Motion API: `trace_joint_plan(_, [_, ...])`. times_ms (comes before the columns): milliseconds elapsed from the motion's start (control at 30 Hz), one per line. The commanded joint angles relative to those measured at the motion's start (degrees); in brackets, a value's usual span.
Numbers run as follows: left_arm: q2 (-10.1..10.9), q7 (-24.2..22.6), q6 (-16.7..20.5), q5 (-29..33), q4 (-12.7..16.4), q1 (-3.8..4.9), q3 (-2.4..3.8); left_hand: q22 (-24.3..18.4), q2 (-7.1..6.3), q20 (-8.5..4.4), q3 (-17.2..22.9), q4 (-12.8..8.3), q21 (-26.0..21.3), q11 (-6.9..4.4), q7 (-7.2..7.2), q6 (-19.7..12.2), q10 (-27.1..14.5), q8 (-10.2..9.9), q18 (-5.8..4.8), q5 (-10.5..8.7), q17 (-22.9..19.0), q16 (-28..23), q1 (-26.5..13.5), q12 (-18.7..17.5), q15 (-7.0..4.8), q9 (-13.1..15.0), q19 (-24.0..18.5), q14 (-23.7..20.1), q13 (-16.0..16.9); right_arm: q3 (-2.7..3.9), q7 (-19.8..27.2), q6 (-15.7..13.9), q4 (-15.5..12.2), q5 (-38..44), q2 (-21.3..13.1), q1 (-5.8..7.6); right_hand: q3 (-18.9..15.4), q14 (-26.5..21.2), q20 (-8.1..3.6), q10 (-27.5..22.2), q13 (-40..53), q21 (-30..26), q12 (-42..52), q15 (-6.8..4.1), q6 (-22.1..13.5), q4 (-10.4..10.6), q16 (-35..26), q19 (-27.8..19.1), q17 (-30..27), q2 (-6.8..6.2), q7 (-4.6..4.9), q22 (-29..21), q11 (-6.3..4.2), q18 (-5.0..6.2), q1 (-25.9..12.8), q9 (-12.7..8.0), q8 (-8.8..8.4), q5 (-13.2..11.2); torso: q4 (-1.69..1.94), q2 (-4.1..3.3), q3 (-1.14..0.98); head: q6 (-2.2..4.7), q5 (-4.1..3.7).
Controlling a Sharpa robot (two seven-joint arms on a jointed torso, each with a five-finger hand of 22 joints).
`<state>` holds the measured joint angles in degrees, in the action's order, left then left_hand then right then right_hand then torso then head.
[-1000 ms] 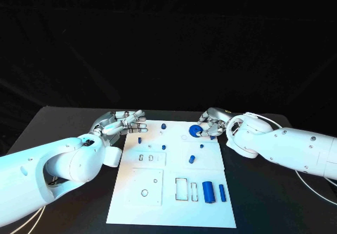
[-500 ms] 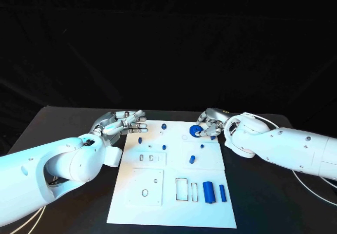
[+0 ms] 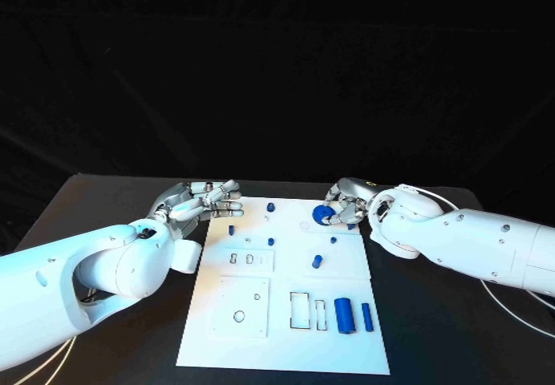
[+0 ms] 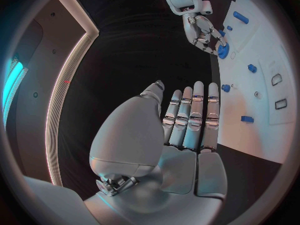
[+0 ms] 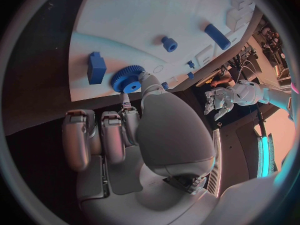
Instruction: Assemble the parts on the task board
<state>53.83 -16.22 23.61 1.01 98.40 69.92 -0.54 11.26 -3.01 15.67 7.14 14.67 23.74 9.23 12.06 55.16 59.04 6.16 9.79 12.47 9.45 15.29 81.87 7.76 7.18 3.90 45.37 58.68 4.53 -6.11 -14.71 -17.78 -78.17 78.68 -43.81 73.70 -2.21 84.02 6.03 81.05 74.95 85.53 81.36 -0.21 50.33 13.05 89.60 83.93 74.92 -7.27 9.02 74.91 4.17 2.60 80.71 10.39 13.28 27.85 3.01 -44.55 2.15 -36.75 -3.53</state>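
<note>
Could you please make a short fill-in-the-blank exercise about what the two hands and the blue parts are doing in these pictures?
1. The round blue part held by the right hand is a ____.
2. The left hand holds ____, its fingers stretched out.
3. The thick blue cylinder lies on the ____ task board.
4. The table under the board is ____ in colour.

Missing words: gear; nothing; white; black

Blue parts lying towards task board's near edge, upright blue parts (image 3: pixel 316 261) crowding far half
</note>
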Motion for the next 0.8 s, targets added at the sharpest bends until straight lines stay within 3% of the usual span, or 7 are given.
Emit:
trace_joint_plan(33, [-0.1,-0.6,-0.8,0.0,0.1,0.07,0.05,0.1,-0.08,-0.12,-0.2,-0.1,0.3,0.35,0.39,0.1,0.0,-0.3,0.58,-0.13,0.1,-0.3,0.5,-0.2,0.09,0.0,-0.3,-0.4,-0.1,-0.15,-0.6,2.6,0.3,1.2,0.2,-0.32,0.1,6.0,0.36,0.3,3.1,0.4,0.2,0.38,-0.1,0.1,0.4,1.8,15.1,0.1,-0.02,9.6,0.05,-1.08,0.5,0.0,0.32,0.4,0.14,0.0,0.02,-0.17,-0.16])
trace_joint_plan(267, [0.0,-0.6,-0.8,0.0,0.1,0.07,0.05,0.1,0.01,-0.11,-0.1,-0.1,0.3,0.35,0.39,0.1,0.0,-0.3,0.58,-0.13,0.1,-0.3,0.6,-0.2,0.09,0.0,-0.4,-0.4,-0.1,-0.15,-0.9,3.0,0.6,1.4,0.4,-0.5,0.5,6.0,0.34,0.9,4.0,0.6,0.9,0.34,0.6,0.0,0.4,2.1,15.1,0.89,-0.15,10.0,-0.06,-1.17,0.9,0.2,0.94,0.2,0.08,-0.03,0.02,-0.15,-0.03])
trace_joint_plan(433, [0.0,-0.6,-0.8,0.0,0.1,0.07,0.05,0.1,0.02,-0.11,-0.1,-0.1,0.3,0.35,0.38,0.1,0.0,-0.3,0.58,-0.13,0.1,-0.3,0.6,-0.2,0.09,0.0,-0.4,-0.5,-0.1,-0.15,-1.3,1.1,0.3,1.8,0.4,-0.61,1.7,6.0,-0.03,3.1,7.0,1.2,3.1,-0.25,4.5,0.0,0.4,2.6,15.1,2.9,-1.23,10.7,-0.9,-1.34,1.5,0.9,2.71,-5.3,0.03,-0.01,0.02,-0.22,0.05])
trace_joint_plan(567, [0.0,-0.6,-0.8,0.0,0.1,0.07,0.05,0.1,0.06,-0.11,-0.1,-0.2,0.3,0.34,0.37,0.1,0.0,-0.3,0.58,-0.13,0.1,-0.3,0.7,-0.3,0.09,0.0,-0.4,-0.5,-0.1,-0.15,-2.1,-0.8,0.0,2.5,0.4,-0.69,3.1,6.0,-0.77,3.8,8.1,1.5,3.9,-1.12,7.1,-0.5,0.4,2.9,15.1,3.77,-2.38,11.1,-1.9,-1.44,2.5,1.4,3.43,-6.8,0.07,0.0,-0.03,-0.24,0.07])
trace_joint_plan(800, [0.0,-0.5,-0.8,0.0,0.0,0.07,0.05,0.1,0.13,-0.1,0.0,-0.2,0.4,0.32,0.35,0.1,0.1,-0.3,0.58,-0.15,0.1,-0.4,0.8,-0.3,0.09,0.0,-0.4,-0.5,-0.1,-0.14,-2.1,-4.2,-0.7,3.8,0.3,-0.73,4.5,6.0,-1.31,4.2,8.7,1.9,4.2,-1.62,8.2,-1.2,0.4,3.3,15.1,4.06,-2.91,11.7,-2.42,-1.6,3.5,1.6,3.34,-7.6,0.09,-0.02,-0.02,-0.13,0.08])
